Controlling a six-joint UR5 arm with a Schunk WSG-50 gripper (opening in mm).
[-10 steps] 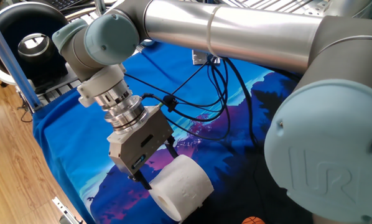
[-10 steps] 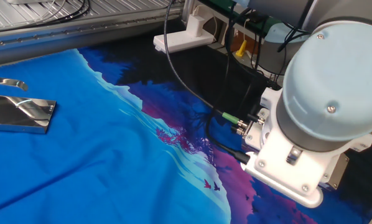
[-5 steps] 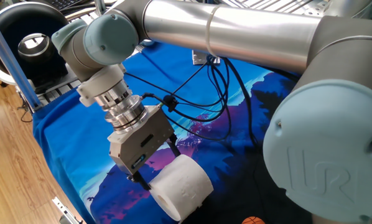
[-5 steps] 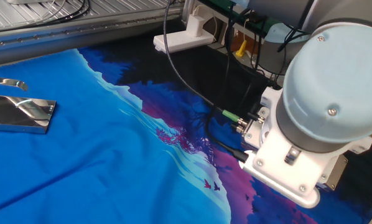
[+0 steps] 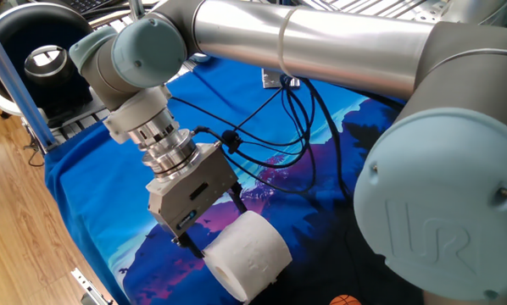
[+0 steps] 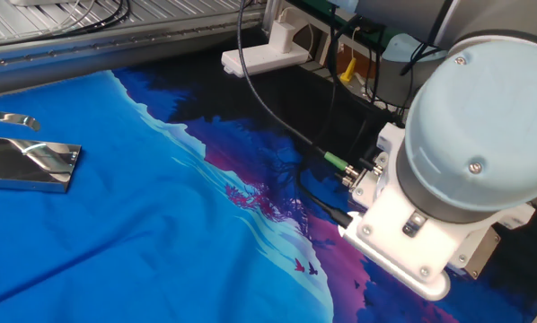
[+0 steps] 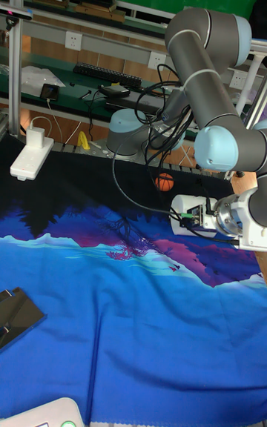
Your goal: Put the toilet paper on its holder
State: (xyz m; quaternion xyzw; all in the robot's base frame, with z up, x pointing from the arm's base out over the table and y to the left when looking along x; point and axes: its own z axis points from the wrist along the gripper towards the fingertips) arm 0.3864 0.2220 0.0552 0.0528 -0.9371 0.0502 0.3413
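Note:
The toilet paper [image 5: 247,254], a plump white roll, lies on its side on the blue cloth near the table's front corner. My gripper [image 5: 214,224] comes down on it from the upper left. One dark finger [image 5: 236,202] sits on the roll's far side, the other on its near side, and both touch the tissue. The holder [image 6: 28,161], a shiny silver stand with a flat base, rests far off at the cloth's other end; it also shows as a dark plate [image 7: 15,316]. In the other fixed view the wrist housing [image 6: 448,170] hides the fingers and the roll.
A large black ring-shaped device [image 5: 41,51] stands beyond the table's corner. Black cables [image 5: 279,144] hang from the wrist over the cloth. A white adapter [image 6: 264,56] lies at the back edge, and an orange ball [image 7: 165,182] sits near the arm's base.
The wrist and elbow housings have shifted slightly; the fingers stay on the roll, which has not visibly moved.

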